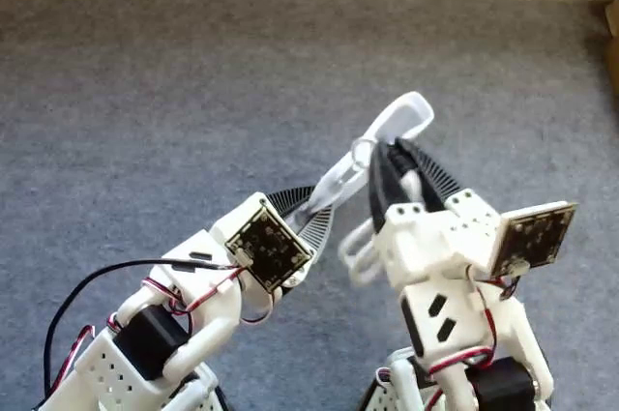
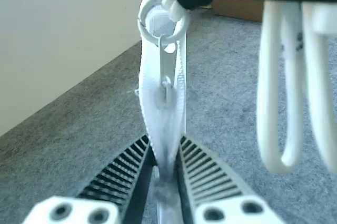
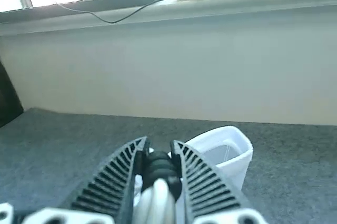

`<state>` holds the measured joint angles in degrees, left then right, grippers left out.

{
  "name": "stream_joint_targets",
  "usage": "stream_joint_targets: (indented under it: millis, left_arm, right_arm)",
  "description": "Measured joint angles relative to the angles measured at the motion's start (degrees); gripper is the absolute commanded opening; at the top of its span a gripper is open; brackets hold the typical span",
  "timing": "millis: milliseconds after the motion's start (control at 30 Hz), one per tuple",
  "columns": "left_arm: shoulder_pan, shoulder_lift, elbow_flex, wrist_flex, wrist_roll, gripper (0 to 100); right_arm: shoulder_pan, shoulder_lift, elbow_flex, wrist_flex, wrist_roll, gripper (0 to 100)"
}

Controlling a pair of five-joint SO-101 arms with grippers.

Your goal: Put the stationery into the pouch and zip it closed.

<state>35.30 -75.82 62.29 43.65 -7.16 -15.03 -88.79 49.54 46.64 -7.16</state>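
— So, where is your pouch (image 1: 401, 116) sitting right now?
— You have it lifted off the grey table (image 1: 145, 92), strung between your two arms. Its translucent white body slants up and away from the left end effector (image 2: 165, 142).
— And that one's grip?
— Clamped tight on the pouch's zipper edge. In your left wrist view the tape runs straight out from between the ribbed fingers to the zipper pull (image 2: 166, 66) and its ring (image 2: 141, 22).
— What about your right end effector (image 3: 159, 147)?
— Pinched narrow around a black ribbed piece (image 3: 158, 166), with white cord loops (image 2: 279, 103) hanging below it. The pouch's rounded end sits just past its tips. Whether that black piece joins the ring, you cannot tell from these views.
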Motion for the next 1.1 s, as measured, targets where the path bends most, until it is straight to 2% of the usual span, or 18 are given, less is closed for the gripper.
stream_joint_targets:
  millis: [333, 467, 700, 833, 933, 1100]
  left_arm:
    - [0.0, 0.0, 0.1, 0.0, 0.0, 0]
    - [0.0, 0.0, 0.1, 0.3, 0.0, 0]
    - [0.0, 0.0, 0.1, 0.4, 0.0, 0]
    - [0.0, 0.0, 0.1, 0.4, 0.0, 0]
    - [0.0, 0.0, 0.1, 0.4, 0.0, 0]
    - [0.0, 0.0, 0.1, 0.4, 0.0, 0]
  right_arm:
    - [7.6, 0.0, 2.2, -7.6, -3.6, 0.5]
    - [8.0, 0.0, 2.2, -8.6, -3.6, 0.5]
    - [13.1, -0.1, 2.2, -8.8, -3.4, 1.5]
    - [13.1, -0.1, 1.9, -2.4, -2.5, 10.3]
    - [12.4, -0.1, -0.6, 4.7, 0.4, 10.9]
    - [5.4, -0.1, -5.9, 16.4, 4.1, 11.2]
